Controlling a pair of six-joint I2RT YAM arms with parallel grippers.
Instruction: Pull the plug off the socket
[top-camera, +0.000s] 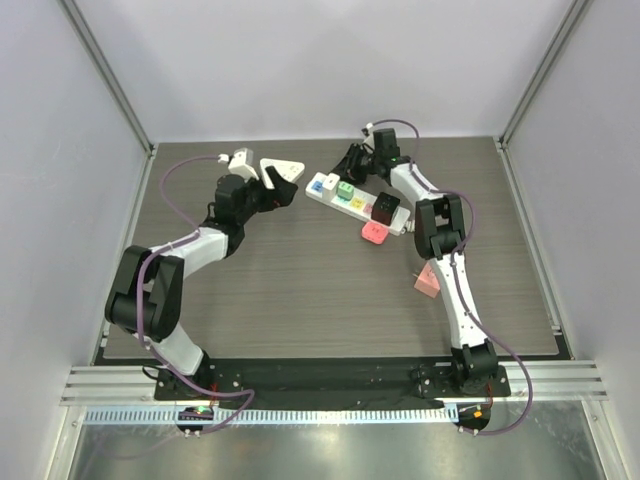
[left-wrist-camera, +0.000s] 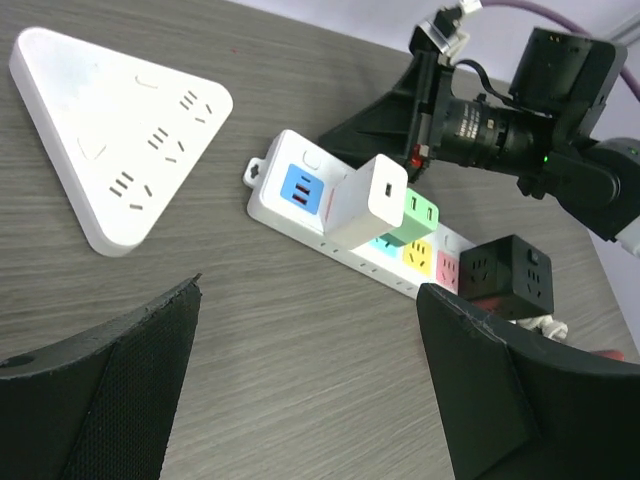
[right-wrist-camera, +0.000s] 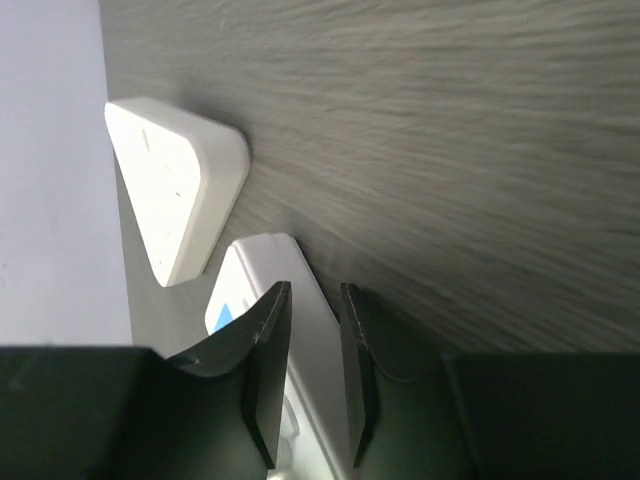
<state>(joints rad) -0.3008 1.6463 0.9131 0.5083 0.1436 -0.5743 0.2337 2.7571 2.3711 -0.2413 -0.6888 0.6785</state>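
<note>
One white plug (top-camera: 331, 182) sits in the power strip (left-wrist-camera: 272, 205) beside its blue end, upper centre of the overhead view, while the left gripper (left-wrist-camera: 308, 295) hangs spread wide near it and the right gripper (right-wrist-camera: 315, 292) hangs part open beside the strip's back edge.

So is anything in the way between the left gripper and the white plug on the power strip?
Nothing visible. The left gripper is open, with only bare table before the white plug. The triangular socket lies off to one side; the right gripper is behind the power strip beyond the plug.
</note>
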